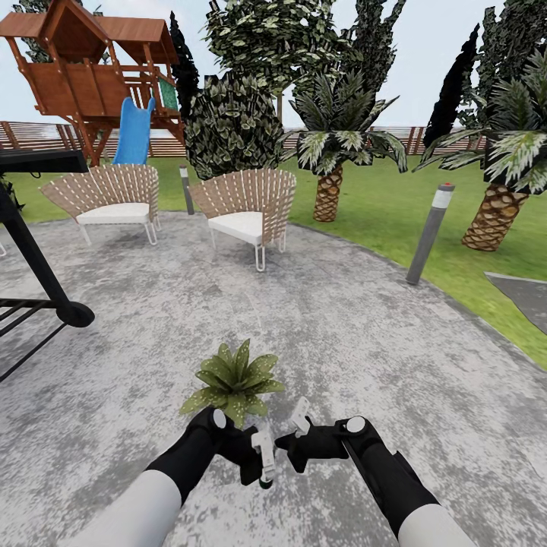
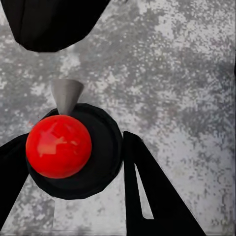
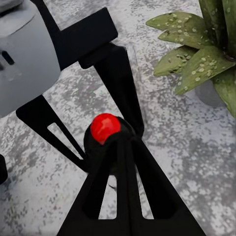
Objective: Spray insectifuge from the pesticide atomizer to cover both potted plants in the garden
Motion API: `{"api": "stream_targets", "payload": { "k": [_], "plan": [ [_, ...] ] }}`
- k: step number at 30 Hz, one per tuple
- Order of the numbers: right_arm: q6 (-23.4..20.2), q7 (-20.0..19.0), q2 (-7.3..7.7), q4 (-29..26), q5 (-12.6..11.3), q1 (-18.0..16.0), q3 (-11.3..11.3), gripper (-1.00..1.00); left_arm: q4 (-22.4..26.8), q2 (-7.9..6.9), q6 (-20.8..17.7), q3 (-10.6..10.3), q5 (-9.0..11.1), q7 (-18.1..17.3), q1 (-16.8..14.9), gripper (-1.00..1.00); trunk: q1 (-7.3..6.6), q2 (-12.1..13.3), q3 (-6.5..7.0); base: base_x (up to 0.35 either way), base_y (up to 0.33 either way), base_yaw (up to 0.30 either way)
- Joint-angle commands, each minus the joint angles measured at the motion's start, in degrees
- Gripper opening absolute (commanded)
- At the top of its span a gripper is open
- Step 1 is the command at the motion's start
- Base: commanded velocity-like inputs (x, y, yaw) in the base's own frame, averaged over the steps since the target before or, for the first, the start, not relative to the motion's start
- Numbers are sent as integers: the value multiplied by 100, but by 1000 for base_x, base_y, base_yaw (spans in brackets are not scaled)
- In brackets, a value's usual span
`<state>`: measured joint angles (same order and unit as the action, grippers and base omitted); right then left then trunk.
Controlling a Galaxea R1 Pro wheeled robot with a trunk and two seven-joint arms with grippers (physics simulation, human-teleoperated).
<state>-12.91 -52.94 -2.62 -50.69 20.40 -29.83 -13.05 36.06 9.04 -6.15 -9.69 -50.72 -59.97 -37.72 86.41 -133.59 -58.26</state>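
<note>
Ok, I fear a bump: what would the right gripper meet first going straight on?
Likely the spray bottle held by the left gripper, just off the right gripper's tips; depth unclear.

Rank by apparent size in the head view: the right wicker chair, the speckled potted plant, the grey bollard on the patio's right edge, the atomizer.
1. Right wicker chair
2. Speckled potted plant, nearer the camera, so its real size is unsure
3. Grey bollard
4. Atomizer

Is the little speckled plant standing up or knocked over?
Standing up. The potted plant sits on the stone patio with leaves spreading evenly upward, just ahead of both grippers.
</note>
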Motion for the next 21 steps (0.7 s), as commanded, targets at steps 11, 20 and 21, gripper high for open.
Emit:
{"api": "stream_targets", "payload": {
  "k": [11, 20, 21],
  "plan": [
    [-45, -24, 9, 26, 37, 3, 5, -100, -28, -849, -37, -17, -57, -67, 69, -100, -1, -2, -5, 0, 0, 0],
    [-41, -1, 88, 126, 50, 3, 17, -100, -28, -1278, -40, 34, 0, -27, 153, -100, -1, -2, -5, 0, 0, 0],
    [-42, 0, 97, 205, 48, 3, 19, 100, -29, -1305, -41, 39, 3, -13, 192, -100, -1, -2, -5, 0, 0, 0]
  ]
}}
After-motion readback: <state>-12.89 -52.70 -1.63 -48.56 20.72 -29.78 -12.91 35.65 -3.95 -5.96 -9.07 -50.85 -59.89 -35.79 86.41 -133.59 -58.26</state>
